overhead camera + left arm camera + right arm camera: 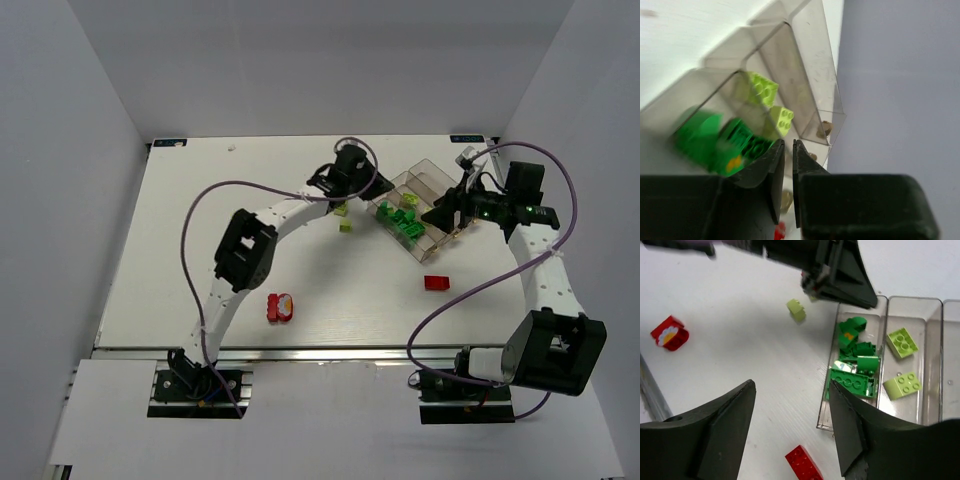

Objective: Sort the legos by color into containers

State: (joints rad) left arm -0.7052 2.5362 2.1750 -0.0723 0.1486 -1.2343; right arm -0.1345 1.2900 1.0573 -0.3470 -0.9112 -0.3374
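The clear tray (430,178) lies at the back right. One of its compartments holds several dark green legos (855,365) and the one beside it two yellow-green legos (902,342). My left gripper (788,145) is shut with nothing between its fingers, just left of the tray (810,60). A yellow-green lego (341,209) sits under it and another (345,226) lies on the table close by. My right gripper (792,385) stands open and empty above the tray's near end. A red lego (804,462) lies on the table below it.
A red piece with a white and yellow face (281,307) lies near the front middle of the table. The left arm (835,275) reaches across the table toward the tray (930,390). White walls close in the table on three sides.
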